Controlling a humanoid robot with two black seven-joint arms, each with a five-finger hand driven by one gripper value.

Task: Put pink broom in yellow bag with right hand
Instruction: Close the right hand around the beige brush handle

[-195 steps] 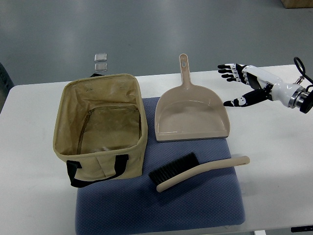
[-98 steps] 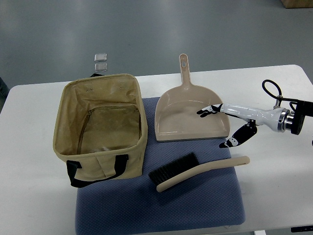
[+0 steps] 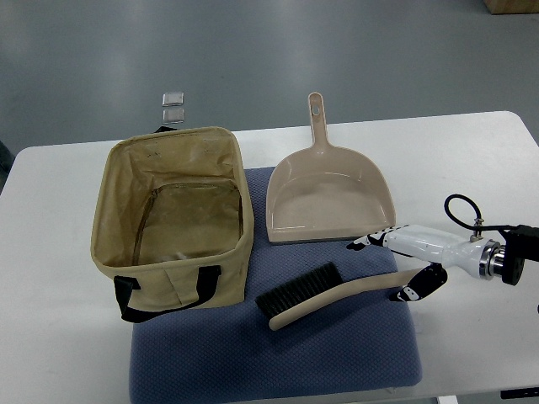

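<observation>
The broom (image 3: 337,293) has a pale pink handle and black bristles (image 3: 296,289). It lies slantwise on the blue mat (image 3: 278,358), in front of the dustpan. The yellow-tan bag (image 3: 173,217) stands open on the left with its black strap at the front. My right hand (image 3: 383,268) reaches in from the right, low over the handle's right end. Its fingers (image 3: 364,241) stretch out flat just behind the handle and the thumb (image 3: 417,290) sits on the near side. The hand is open and holds nothing; the handle's tip is hidden by it.
A pale pink dustpan (image 3: 328,195) lies behind the broom, its handle pointing away from me. Two small clear blocks (image 3: 174,107) lie on the floor beyond the white table (image 3: 472,160). The mat's front edge lies close to the table's near edge.
My right hand has come down and towards me, from over the dustpan's front lip to the broom handle's right end. Broom, bag and dustpan have not moved.
</observation>
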